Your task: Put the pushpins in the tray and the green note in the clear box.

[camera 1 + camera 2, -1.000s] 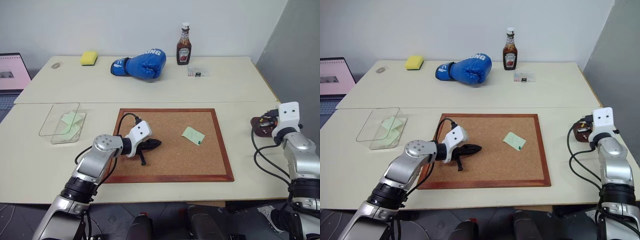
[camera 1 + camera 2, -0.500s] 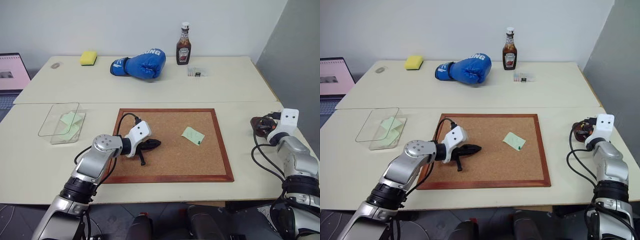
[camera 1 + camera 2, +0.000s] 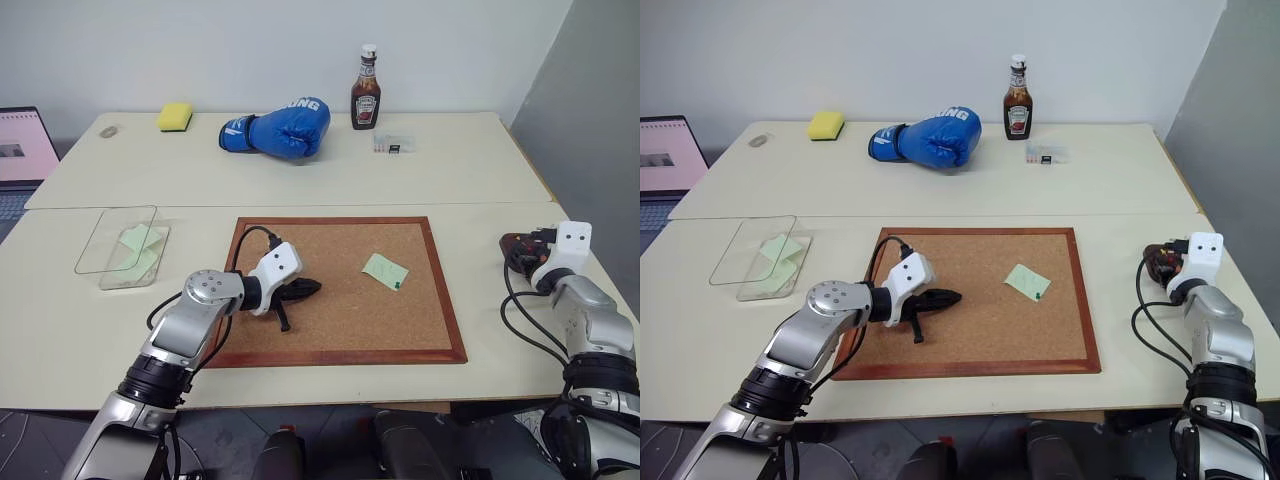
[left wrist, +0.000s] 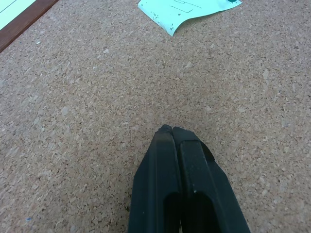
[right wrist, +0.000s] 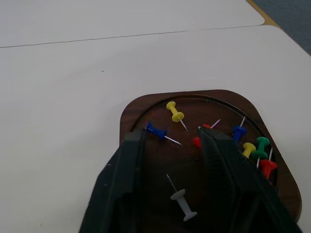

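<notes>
You've got a bunch of pushpins (image 5: 176, 115) lying in the tray (image 5: 146, 112) right under the right gripper (image 5: 170, 143), jaws parted w/ nothing held, but one green note (image 3: 385, 270) sits on the cork board (image 3: 340, 340) ahead of the left gripper (image 4: 171, 132), pinched shut and empty, and the clear box (image 3: 95, 245) off to its left already holds notes.

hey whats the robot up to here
It is clearing a cork board. The right gripper hangs open over the tray at the table's right edge, where several pushpins of different colours already lie. The left gripper is shut and holds nothing, poised over the cork with a green note ahead of it; that note is not yet moved. The clear box on the left already holds green paper.
</notes>
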Controlling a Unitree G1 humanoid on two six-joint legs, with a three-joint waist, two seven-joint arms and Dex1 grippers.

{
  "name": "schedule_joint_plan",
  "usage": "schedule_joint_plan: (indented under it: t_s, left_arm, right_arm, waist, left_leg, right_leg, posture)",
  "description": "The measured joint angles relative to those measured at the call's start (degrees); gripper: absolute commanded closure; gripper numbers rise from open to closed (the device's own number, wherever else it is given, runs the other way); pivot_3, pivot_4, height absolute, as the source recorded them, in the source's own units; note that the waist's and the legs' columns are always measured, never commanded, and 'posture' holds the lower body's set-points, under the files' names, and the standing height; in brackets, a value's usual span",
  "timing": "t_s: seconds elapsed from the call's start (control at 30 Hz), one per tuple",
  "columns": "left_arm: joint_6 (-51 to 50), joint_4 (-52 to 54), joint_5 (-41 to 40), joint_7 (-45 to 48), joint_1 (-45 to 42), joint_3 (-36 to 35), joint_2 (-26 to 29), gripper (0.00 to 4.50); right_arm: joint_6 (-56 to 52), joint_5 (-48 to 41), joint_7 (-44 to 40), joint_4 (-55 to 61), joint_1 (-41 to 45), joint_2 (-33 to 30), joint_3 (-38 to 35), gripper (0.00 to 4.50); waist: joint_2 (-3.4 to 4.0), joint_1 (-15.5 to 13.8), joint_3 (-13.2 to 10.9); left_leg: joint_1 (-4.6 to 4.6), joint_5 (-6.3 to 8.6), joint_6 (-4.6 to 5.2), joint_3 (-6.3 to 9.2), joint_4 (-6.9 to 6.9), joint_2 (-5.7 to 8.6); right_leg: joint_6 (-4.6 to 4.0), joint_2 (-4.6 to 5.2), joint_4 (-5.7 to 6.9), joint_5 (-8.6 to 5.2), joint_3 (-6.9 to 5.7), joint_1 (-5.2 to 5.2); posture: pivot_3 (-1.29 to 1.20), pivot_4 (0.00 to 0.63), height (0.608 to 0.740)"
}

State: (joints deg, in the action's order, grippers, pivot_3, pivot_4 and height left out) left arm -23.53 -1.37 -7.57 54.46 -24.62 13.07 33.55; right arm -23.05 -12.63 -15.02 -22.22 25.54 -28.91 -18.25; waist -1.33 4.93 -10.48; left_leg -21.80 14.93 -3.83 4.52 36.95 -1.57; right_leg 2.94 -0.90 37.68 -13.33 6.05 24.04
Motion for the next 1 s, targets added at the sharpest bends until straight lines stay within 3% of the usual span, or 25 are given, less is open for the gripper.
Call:
schedule_joint_plan:
  t_s: [0.23,0.57,0.83,1.0]
  left_arm:
    - [0.00,0.00,-0.01,0.00,0.00,-0.01,0.00,4.50]
    - [0.04,-0.10,-0.01,0.04,-0.06,0.01,-0.03,4.50]
    - [0.23,-0.84,-0.01,0.17,-0.48,0.10,-0.25,4.50]
    - [0.20,-0.82,-0.01,0.17,-0.46,0.10,-0.24,4.50]
  right_arm:
    - [2.22,1.34,-0.21,4.66,-0.91,-0.25,0.67,0.43]
    - [2.49,2.40,-2.70,13.36,-3.03,-1.34,3.06,0.43]
    - [0.17,-2.31,-18.73,23.90,-8.53,-3.14,11.72,0.43]
    - [-1.01,-4.84,-24.11,29.17,-10.08,-3.69,14.46,0.43]
  waist:
    - [0.00,0.00,0.00]
    - [0.01,-0.02,-0.01]
    - [0.01,-0.09,-0.01]
    - [0.00,-0.10,-0.01]
  left_leg:
    - [0.00,0.00,0.00,0.00,0.00,0.00]
    - [0.00,0.00,0.00,0.00,0.00,0.00]
    - [0.00,0.00,0.00,0.01,0.03,0.00]
    - [0.01,0.00,0.00,0.03,0.03,-0.01]
  right_leg:
    - [0.00,0.00,0.00,0.00,0.00,0.00]
    - [0.00,0.00,0.00,0.00,0.00,0.00]
    - [0.01,0.01,0.00,0.00,-0.01,-0.01]
    - [0.01,0.00,0.01,0.00,-0.03,0.00]
  posture:
    - [0.00,0.150,0.740]
    - [0.00,0.150,0.740]
    - [0.00,0.150,0.740]
    - [0.00,0.150,0.740]
